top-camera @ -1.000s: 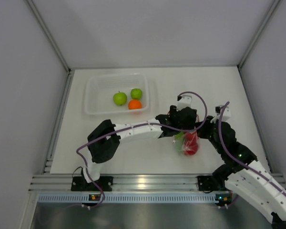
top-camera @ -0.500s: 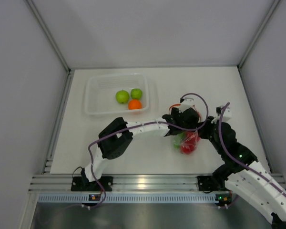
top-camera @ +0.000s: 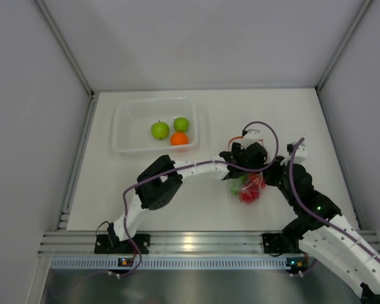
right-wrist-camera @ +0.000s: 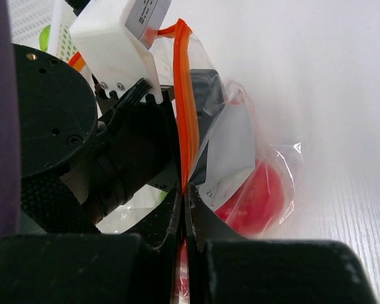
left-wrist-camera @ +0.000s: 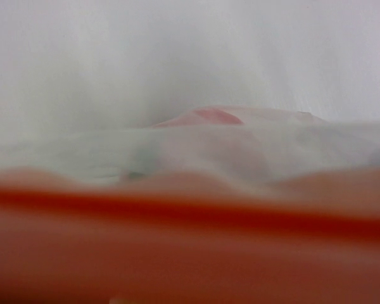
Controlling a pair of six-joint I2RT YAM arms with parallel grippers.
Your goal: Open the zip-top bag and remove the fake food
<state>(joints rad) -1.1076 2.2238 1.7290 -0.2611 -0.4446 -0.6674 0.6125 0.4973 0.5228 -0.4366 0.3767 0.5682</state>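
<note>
The zip-top bag lies right of centre with a red fruit and a green fruit inside. Both grippers meet over its mouth. My right gripper is shut on the orange zipper strip, its jaws pressed flat together. The red fruit shows through the plastic beside them. My left gripper sits against the same strip from the other side. Its own view is filled by the blurred strip and bag plastic, so its fingers are hidden; it is wide open against the bag's mouth.
A clear rigid tub stands at the back left, holding two green fruits and an orange one. Grey walls close in the table on the left, right and back. The arms' bases sit on a metal rail at the near edge.
My left arm's elbow has swung to the right and its gripper has shifted slightly right over the bag. The bag has stayed in about the same place. The right arm has barely moved.
</note>
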